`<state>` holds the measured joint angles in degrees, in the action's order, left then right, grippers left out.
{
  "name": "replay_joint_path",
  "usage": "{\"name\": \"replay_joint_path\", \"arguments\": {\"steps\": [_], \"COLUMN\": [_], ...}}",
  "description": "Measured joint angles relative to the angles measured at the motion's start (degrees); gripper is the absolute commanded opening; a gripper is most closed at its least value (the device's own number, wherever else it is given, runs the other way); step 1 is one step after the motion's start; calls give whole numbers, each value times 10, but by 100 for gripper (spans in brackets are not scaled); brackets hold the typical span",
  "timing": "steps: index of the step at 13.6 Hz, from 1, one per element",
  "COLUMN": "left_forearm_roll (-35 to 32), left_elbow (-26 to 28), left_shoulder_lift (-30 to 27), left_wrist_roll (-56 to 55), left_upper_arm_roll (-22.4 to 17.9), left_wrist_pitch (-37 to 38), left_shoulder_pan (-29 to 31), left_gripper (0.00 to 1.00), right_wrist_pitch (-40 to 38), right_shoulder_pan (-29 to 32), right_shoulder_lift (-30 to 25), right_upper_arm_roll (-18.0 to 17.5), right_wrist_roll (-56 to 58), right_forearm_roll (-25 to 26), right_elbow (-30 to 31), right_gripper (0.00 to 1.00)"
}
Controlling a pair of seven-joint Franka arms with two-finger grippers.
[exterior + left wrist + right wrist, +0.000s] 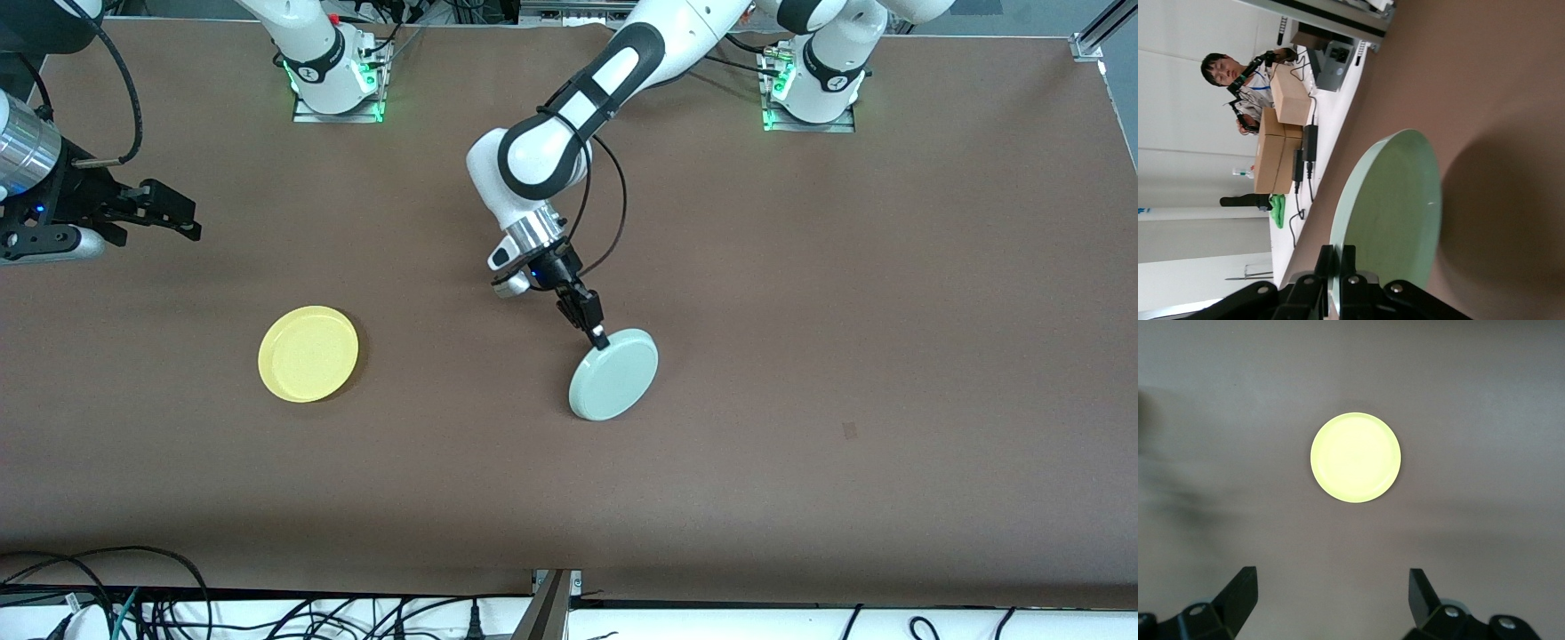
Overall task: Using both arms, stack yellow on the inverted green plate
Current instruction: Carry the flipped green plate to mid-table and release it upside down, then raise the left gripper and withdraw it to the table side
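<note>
The pale green plate (615, 374) is tilted on edge in the middle of the table, its underside turned toward the front camera. My left gripper (599, 339) is shut on its rim. In the left wrist view the plate (1395, 207) stands between my two fingers (1337, 265). The yellow plate (308, 353) lies flat, rim up, toward the right arm's end of the table. My right gripper (182, 220) is open and empty in the air, above the table near that end. The right wrist view looks down on the yellow plate (1355, 457) past my open fingertips (1245, 587).
The brown table (853, 311) carries nothing but the two plates. Cables lie along the table's front edge (267, 613). The left wrist view shows cardboard boxes (1281, 137) and a person off the table.
</note>
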<state>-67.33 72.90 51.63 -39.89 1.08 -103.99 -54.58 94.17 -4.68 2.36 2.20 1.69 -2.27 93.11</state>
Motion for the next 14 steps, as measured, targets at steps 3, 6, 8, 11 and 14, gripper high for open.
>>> {"name": "replay_joint_path", "arguments": {"steps": [3, 6, 8, 11, 14], "left_forearm_roll": [65, 101, 123, 153, 213], "left_elbow": [-10, -36, -59, -81, -118], "left_shoulder_lift": [19, 53, 75, 88, 83], "left_wrist_roll": [-11, -22, -38, -58, -61], "left_upper_arm_roll": [13, 25, 31, 39, 38], "left_wrist_pitch": [-18, -30, -31, -39, -39], "left_shoulder_pan": [2, 6, 6, 6, 19], "left_gripper": [24, 27, 33, 50, 99], "right_wrist_pitch": [0, 0, 0, 0, 0], "right_shoulder_pan": [0, 0, 0, 0, 0], "right_shoulder_lift": [0, 0, 0, 0, 0], "right_upper_arm_roll": [0, 0, 0, 0, 0], "right_wrist_roll": [0, 0, 0, 0, 0], "right_forearm_roll": [0, 0, 0, 0, 0], "right_elbow": [0, 0, 0, 0, 0], "right_gripper": [100, 100, 100, 100, 100]}}
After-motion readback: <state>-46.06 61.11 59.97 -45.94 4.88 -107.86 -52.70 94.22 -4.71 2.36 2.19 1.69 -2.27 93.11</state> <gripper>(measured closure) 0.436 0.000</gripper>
